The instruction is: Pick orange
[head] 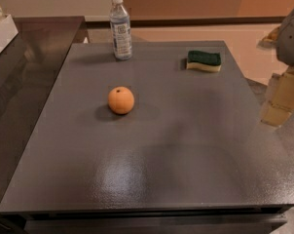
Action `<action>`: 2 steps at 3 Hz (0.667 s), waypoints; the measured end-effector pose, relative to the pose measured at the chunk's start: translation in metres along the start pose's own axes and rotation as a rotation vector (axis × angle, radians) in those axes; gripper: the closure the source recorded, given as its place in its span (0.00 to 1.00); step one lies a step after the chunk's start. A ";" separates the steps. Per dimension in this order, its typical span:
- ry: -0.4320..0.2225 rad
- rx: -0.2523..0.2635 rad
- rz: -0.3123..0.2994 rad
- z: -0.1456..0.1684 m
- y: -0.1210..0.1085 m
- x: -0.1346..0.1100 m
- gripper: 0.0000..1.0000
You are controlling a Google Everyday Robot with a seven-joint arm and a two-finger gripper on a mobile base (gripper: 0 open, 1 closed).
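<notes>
The orange [121, 100] is a small round fruit with a dark stem dimple on top. It sits on the grey table [152, 150], left of centre. My gripper [281, 100] hangs at the right edge of the view, over the table's right side. It is well to the right of the orange and far apart from it. It holds nothing that I can see.
A clear plastic water bottle [120, 28] stands upright at the table's back, behind the orange. A green and yellow sponge [204, 61] lies at the back right. A darker counter [25, 72] adjoins the table on the left.
</notes>
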State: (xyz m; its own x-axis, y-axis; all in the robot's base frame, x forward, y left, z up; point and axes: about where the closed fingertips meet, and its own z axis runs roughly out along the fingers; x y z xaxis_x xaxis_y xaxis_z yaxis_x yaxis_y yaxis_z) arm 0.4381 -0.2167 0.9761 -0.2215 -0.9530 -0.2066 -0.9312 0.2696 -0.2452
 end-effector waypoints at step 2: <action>-0.039 -0.021 -0.007 0.008 -0.006 -0.012 0.00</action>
State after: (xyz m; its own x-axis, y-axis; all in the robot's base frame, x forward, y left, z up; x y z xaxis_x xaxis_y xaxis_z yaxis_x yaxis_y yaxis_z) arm 0.4484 -0.2060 0.9718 -0.2041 -0.9486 -0.2419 -0.9386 0.2599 -0.2271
